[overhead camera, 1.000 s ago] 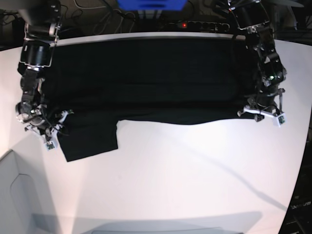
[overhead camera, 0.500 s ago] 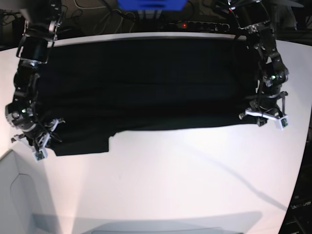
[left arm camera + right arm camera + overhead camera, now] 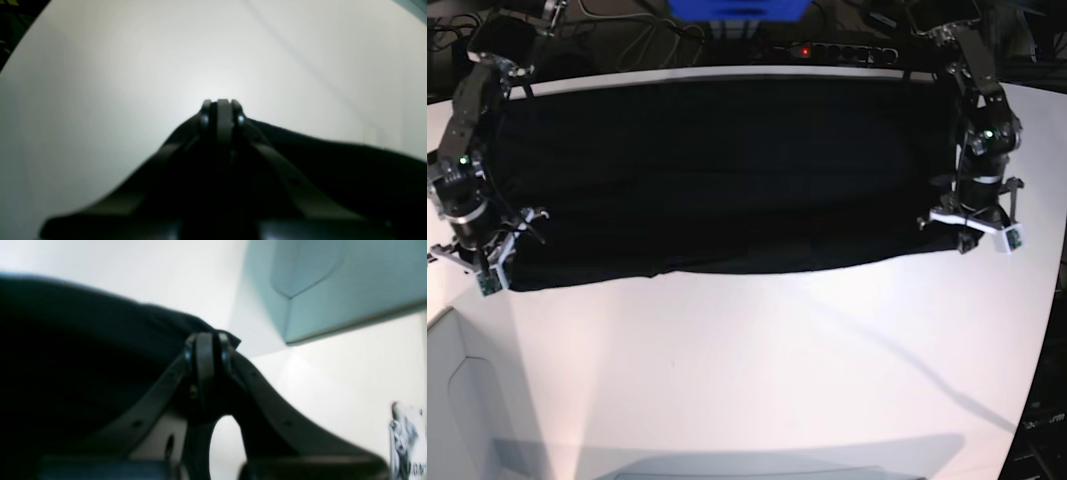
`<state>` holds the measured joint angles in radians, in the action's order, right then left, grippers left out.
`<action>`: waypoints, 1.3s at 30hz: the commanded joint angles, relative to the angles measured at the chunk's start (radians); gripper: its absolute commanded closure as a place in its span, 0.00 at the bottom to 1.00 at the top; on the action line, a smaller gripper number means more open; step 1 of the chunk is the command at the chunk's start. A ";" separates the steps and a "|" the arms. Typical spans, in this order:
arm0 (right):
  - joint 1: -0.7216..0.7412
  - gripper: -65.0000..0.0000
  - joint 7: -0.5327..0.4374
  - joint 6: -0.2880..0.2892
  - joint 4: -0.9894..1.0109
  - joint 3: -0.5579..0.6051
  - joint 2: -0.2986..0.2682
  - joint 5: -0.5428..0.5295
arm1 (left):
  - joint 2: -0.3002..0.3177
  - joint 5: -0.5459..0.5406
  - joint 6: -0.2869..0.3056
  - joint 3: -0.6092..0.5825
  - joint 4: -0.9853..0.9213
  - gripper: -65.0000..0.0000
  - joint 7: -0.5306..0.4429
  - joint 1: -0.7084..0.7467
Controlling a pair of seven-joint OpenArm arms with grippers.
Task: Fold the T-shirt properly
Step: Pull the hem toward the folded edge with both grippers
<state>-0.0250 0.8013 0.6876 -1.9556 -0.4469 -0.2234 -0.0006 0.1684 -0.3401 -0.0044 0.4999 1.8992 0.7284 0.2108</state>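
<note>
- The T-shirt (image 3: 727, 170) is stretched out wide across the upper half of the base view, one long black band on the white table (image 3: 757, 380). Its near edge runs pretty much straight from left to right, sagging a bit in the middle.
- The right gripper (image 3: 489, 262) sits at the left end of that near edge in the base view, at the lower left corner of the cloth. On the right wrist cam its fingers (image 3: 204, 350) are pinched together with black fabric (image 3: 83, 350) bunched right at the tips, so it's clamped on the shirt's corner.
- The left gripper (image 3: 972, 228) is at the right end of the edge in the base view. On the left wrist cam the fingers (image 3: 223, 115) are squeezed tight with dark cloth (image 3: 333, 160) trailing off to the lower right of the frame, so it's holding the shirt too.
- A pale blue-grey box (image 3: 333, 290) fills the upper right of the right wrist view; its corner also shows at the lower left of the base view.
- Cables and a power strip (image 3: 832, 50) with a red light run along the top of the base view.
</note>
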 commanded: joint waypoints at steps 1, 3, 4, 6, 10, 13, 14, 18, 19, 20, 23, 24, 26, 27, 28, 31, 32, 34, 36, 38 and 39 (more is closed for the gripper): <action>0.000 1.00 -0.023 0.011 -0.035 -0.022 -0.001 -0.005 | 0.012 0.002 -0.001 0.004 0.026 1.00 -0.028 -0.001; -0.019 1.00 -0.026 0.011 -0.047 -0.053 0.019 -0.005 | 0.012 0.006 -0.001 0.006 0.041 1.00 -0.033 0.009; -0.029 1.00 -0.027 0.011 -0.047 -0.065 0.025 -0.003 | 0.012 0.006 -0.001 0.012 0.046 1.00 -0.033 0.017; -0.051 1.00 -0.027 0.011 -0.047 -0.086 0.026 -0.003 | 0.013 0.000 0.007 0.053 0.047 1.00 -0.033 0.032; -0.085 1.00 -0.029 0.011 -0.046 -0.108 0.022 -0.003 | 0.015 0.000 0.008 0.084 0.046 1.00 -0.026 0.032; -0.115 1.00 -0.029 0.011 -0.046 -0.114 0.019 -0.003 | 0.020 -0.001 0.008 0.084 0.049 1.00 -0.026 0.032; -0.128 1.00 -0.029 0.011 -0.046 -0.114 0.019 -0.003 | 0.020 -0.001 0.008 0.084 0.052 1.00 -0.026 0.032; -0.178 1.00 -0.030 0.011 -0.046 -0.114 0.022 -0.003 | 0.012 -0.001 0.008 0.073 0.052 1.00 -0.026 0.074; -0.189 1.00 -0.030 0.011 -0.046 -0.114 0.022 -0.003 | 0.012 -0.001 0.008 0.073 0.052 1.00 -0.026 0.092; -0.200 1.00 -0.030 0.011 -0.046 -0.114 0.020 -0.003 | 0.012 -0.001 0.008 0.073 0.052 1.00 -0.026 0.106; -0.220 1.00 -0.038 0.011 -0.046 -0.115 0.019 0.000 | 0.012 -0.001 0.010 0.075 0.050 1.00 -0.026 0.155; -0.230 1.00 -0.050 0.011 -0.046 -0.120 0.019 0.000 | 0.012 -0.001 0.010 0.075 0.050 1.00 -0.030 0.171; -0.255 1.00 -0.082 0.011 -0.046 -0.135 0.022 0.000 | 0.012 -0.001 0.010 0.075 0.050 1.00 -0.031 0.198; -0.264 1.00 -0.093 0.011 -0.046 -0.135 0.022 0.000 | 0.012 -0.001 0.010 0.075 0.049 1.00 -0.026 0.209; -0.278 1.00 -0.099 0.011 -0.046 -0.135 0.023 0.000 | 0.012 -0.001 0.010 0.075 0.046 1.00 -0.026 0.218; -0.301 1.00 -0.101 0.011 -0.046 -0.135 0.023 0.000 | 0.010 -0.001 0.010 0.073 0.039 1.00 -0.026 0.244; -0.306 1.00 -0.101 0.011 -0.046 -0.135 0.025 0.000 | 0.009 -0.001 0.010 0.067 0.039 1.00 -0.026 0.253; -0.321 1.00 -0.101 0.011 -0.046 -0.135 0.020 0.001 | 0.009 -0.001 0.010 0.036 0.039 1.00 -0.026 0.273; -0.327 1.00 -0.101 0.011 -0.044 -0.135 0.020 0.001 | 0.010 0.002 0.010 0.013 0.039 1.00 -0.026 0.293; -0.330 1.00 -0.099 0.011 -0.044 -0.135 0.019 0.001 | 0.010 0.006 0.010 -0.005 0.039 1.00 -0.031 0.309; -0.342 1.00 -0.098 0.011 -0.044 -0.135 0.019 0.001 | 0.010 0.008 0.010 -0.007 0.033 1.00 -0.031 0.315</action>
<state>-0.3656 0.7208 0.6880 -1.9850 -0.5743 -0.1886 0.0025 0.1684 -0.3367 0.0059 0.4885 1.9221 0.7170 0.5217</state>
